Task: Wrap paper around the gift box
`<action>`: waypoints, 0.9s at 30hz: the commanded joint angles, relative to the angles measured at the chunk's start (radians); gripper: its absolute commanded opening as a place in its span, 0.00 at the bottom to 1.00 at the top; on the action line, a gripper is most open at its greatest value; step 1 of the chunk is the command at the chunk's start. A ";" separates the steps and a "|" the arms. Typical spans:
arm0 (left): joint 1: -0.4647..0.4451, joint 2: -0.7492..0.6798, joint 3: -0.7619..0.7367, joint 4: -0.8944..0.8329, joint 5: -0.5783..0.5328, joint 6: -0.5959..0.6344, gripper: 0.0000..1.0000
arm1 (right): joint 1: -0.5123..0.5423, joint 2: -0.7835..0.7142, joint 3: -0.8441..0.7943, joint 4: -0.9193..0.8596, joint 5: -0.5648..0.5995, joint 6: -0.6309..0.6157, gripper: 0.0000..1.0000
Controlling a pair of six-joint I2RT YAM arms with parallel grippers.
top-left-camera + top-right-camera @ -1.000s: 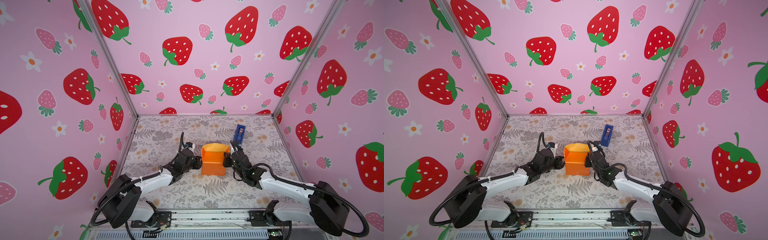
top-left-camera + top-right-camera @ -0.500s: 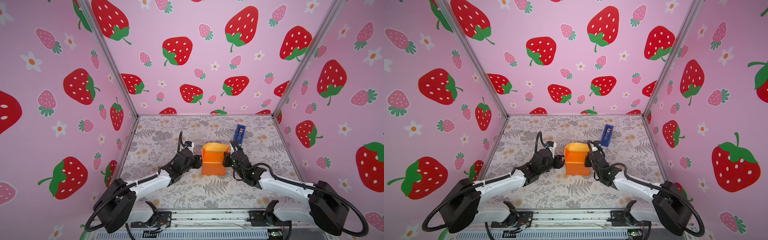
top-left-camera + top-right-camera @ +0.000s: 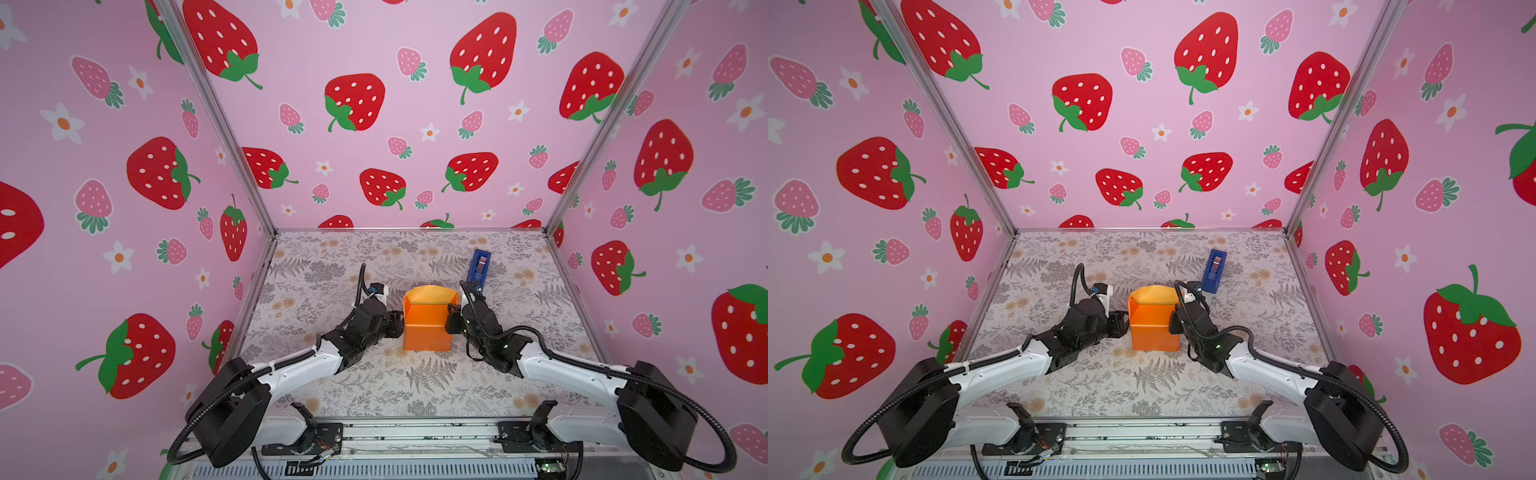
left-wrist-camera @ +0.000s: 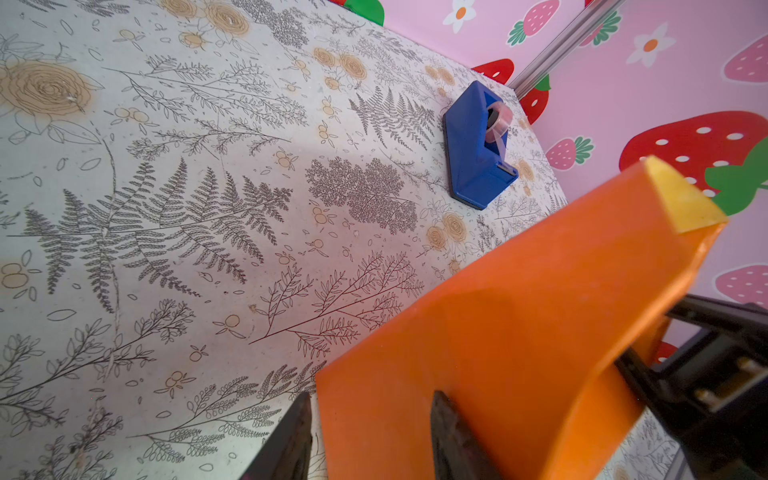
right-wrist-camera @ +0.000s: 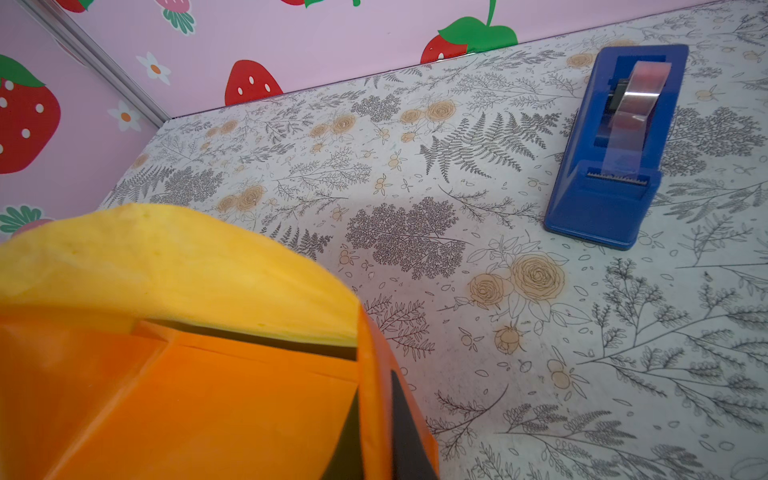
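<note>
- In both top views, the paper [image 3: 428, 332] stands folded into an orange block on the tabletop [image 3: 332, 395]. It sits directly between the left end effector [image 3: 397, 324] and the right end effector [image 3: 451, 320], and both tips meet its sides. The jaw gaps are unreadable here.
- Left wrist view: the left end effector [image 4: 372, 419] is partly open and clamps nothing. One of its fingers [image 4: 453, 440] lies over the paper's orange face, the other just off its edge.
- Right wrist view: the right end effector [image 5: 374, 436] is closed on the paper's side wall, one finger inside and one outside. A pale yellow flap curls over beyond the tips. The tape dispenser [image 5: 611, 158] stands ahead, well apart.
- The gift box is covered and unseen in every view.
</note>
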 commanded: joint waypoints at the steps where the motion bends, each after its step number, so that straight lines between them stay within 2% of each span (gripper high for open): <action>1: -0.011 -0.029 0.035 0.001 -0.012 0.002 0.48 | 0.006 0.025 -0.001 -0.086 -0.018 0.005 0.09; 27: -0.022 -0.031 0.040 0.006 -0.033 0.003 0.48 | 0.006 0.025 -0.010 -0.085 -0.023 0.011 0.09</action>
